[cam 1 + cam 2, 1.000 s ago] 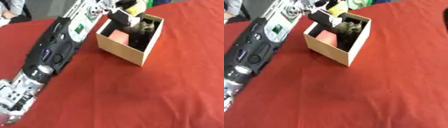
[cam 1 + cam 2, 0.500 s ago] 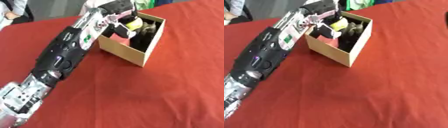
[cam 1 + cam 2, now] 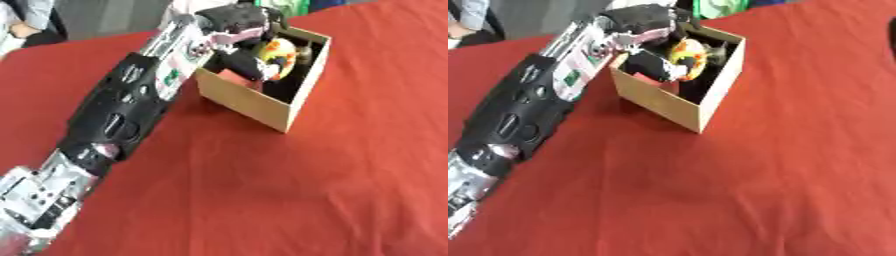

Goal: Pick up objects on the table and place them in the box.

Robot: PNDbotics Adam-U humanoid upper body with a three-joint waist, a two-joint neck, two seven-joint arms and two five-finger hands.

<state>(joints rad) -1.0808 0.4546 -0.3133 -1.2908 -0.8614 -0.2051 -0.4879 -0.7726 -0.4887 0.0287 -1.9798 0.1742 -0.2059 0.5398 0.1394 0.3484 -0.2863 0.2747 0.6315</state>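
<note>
An open cardboard box [image 3: 262,102] stands on the red tablecloth at the upper middle. My left arm reaches in from the lower left, and my left hand [image 3: 241,62] is inside the box's opening. Its dark fingers are spread, letting go of a round yellow and orange object [image 3: 278,51] over the box's interior. Dark things and something red [image 3: 229,75] lie inside the box, partly hidden by the hand. A bit of my right hand shows at the right edge of the right eye view.
The red tablecloth [image 3: 332,190] covers the whole table. A green item [image 3: 715,7] lies beyond the box at the far edge. People stand at the far edge, away from the box.
My left hand has come down from above the box's far rim into the opening, bringing the yellow and orange object with it. The camera has shifted a little.
</note>
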